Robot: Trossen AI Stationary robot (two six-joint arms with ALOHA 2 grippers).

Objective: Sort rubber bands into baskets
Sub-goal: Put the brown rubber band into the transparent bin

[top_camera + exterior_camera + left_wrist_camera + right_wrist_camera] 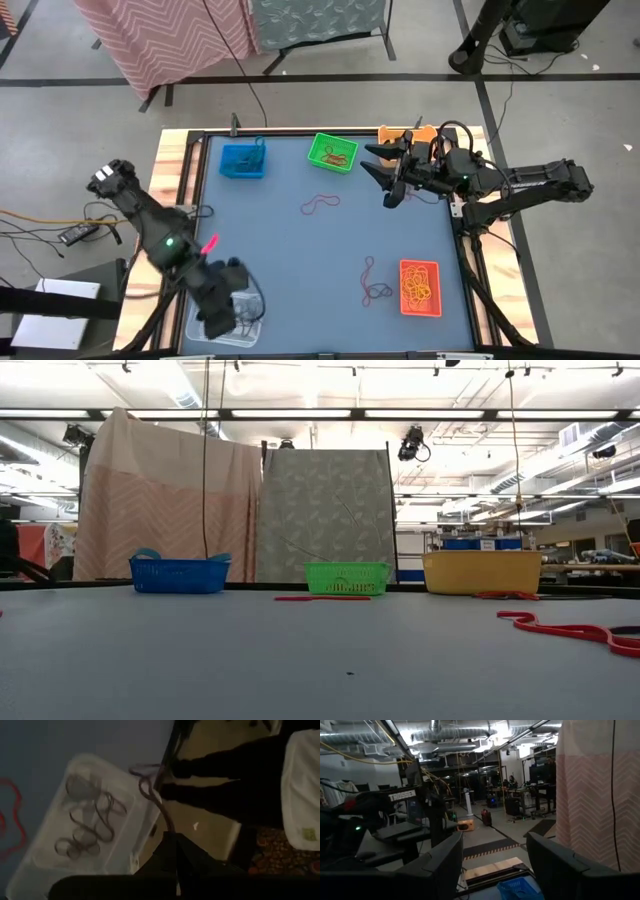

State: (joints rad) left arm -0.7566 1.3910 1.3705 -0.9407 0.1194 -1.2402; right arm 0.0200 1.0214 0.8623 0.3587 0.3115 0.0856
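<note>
My left gripper (220, 312) (170, 836) hangs over the clear white basket (240, 325) (45, 845) at the table's near left corner, shut on a dark brownish rubber band (152, 790). Several dark bands (85, 825) lie inside that basket. My right gripper (387, 187) (495, 870) waits open, raised above the table's far right. The blue basket (243, 160), the green basket (333, 152) and the yellow-orange basket (395, 133) stand along the far edge, and the red-orange basket (420, 287) stands near right. Loose bands lie on the mat: a reddish loop (320, 203), dark loops (372, 285) and a red one (210, 243). My left gripper pinches one end of the dark band (168, 827) between its two shut fingertips, coming from above and slanting down. The band hangs slack past the fingertips in a loop, lifted clear, by the clear basket's rim on the table-edge side.
The table's wooden frame (170, 190) runs along the left edge, and a black post (234, 124) stands at the far edge. In the low view, red bands (565, 630) (322, 598) lie flat on the mat before the far baskets. Fabric screens stand beyond the table.
</note>
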